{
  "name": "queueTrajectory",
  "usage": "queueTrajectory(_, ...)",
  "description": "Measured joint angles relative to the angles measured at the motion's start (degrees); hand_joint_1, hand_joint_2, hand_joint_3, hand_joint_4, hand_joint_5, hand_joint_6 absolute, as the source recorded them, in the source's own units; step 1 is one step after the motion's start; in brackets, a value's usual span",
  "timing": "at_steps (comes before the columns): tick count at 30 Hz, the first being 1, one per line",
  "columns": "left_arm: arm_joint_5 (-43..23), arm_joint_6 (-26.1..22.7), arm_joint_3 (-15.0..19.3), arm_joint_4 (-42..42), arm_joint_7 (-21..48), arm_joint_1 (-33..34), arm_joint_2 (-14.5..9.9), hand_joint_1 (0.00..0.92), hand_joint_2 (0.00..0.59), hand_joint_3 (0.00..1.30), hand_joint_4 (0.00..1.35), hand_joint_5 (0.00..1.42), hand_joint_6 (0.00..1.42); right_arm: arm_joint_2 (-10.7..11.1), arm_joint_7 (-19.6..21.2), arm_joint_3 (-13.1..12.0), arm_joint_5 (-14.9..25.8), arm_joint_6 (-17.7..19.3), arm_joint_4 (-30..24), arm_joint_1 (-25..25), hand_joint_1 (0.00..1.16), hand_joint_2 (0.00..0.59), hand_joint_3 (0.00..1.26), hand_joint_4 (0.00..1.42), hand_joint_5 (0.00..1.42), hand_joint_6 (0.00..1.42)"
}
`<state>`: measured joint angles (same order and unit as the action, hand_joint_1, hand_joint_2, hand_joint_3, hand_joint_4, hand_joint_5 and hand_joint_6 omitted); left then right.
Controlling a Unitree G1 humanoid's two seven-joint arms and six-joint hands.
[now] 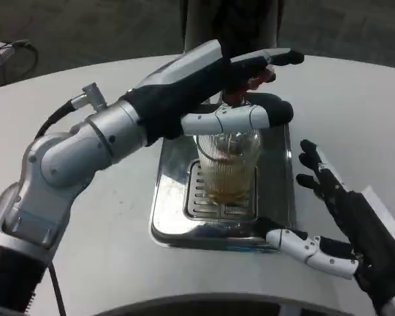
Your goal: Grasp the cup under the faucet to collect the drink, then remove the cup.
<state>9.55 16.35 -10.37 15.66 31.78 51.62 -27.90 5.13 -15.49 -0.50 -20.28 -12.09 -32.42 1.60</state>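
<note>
Left hand (pixel 230 85) of mine reaches across from the left, its fingers stretched flat over the red faucet lever (pixel 257 79) at the far end of the drip tray (pixel 168 210), while its thumb lies along the upper rim of the cup (pixel 227 164). I read that as pressing or resting on the lever rather than gripping anything; whether the thumb bears on the glass or only lies beside it I cannot tell. The cup stands upright on the slotted grate (pixel 199 197) in the middle of the tray, directly under the faucet, and it is clear and ribbed, with amber drink showing in its lower part (roughly the bottom third, the rest looks unfilled).

My right hand (pixel 336 230) waits on the near right, fingers spread wide and holding nothing, its thumb in the air over the near right corner of the tray on the white desk (pixel 105 263), apart from the cup.

So, as I judge it, the cup is placed and the pour is partway through. Left to do: finish collecting the drink, let the lever go, close the right hand on the cup, and lift it off the grate and away from the tray.
</note>
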Motion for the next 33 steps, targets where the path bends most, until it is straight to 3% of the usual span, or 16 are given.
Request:
queueTrajectory(4, 0.0, -0.1, 0.0, 0.0, 0.4, 0.4, -0.2, 0.0, 0.084, 0.15, 0.08, 0.16, 0.09, 0.2, 3.5, 2.1, -1.1, 0.7, 3.6, -2.7, 0.68, 0.208, 0.0, 0.01, 0.09, 0.03)
queueTrajectory(10, -0.2, -0.1, 0.1, 0.5, 1.0, 1.1, -0.4, 0.0, 0.01, 0.16, 0.09, 0.16, 0.1, 0.6, 6.9, 3.6, -1.0, 2.1, 9.3, -6.0, 0.69, 0.208, 0.0, 0.01, 0.09, 0.03)
queueTrajectory(20, -0.8, -0.1, 0.5, 1.4, 2.0, 1.9, -0.4, 0.0, 0.0, 0.16, 0.1, 0.16, 0.1, 0.3, 13.1, 5.5, -0.9, 3.9, 18.8, -12.6, 0.7, 0.211, 0.0, 0.02, 0.09, 0.02)
queueTrajectory(33, -2.0, -0.3, 0.6, 2.5, 2.5, 2.8, -0.4, 0.0, 0.0, 0.18, 0.1, 0.16, 0.1, -0.3, 18.0, 7.7, -0.8, 5.2, 26.1, -17.2, 0.7, 0.207, 0.0, 0.03, 0.08, 0.0)
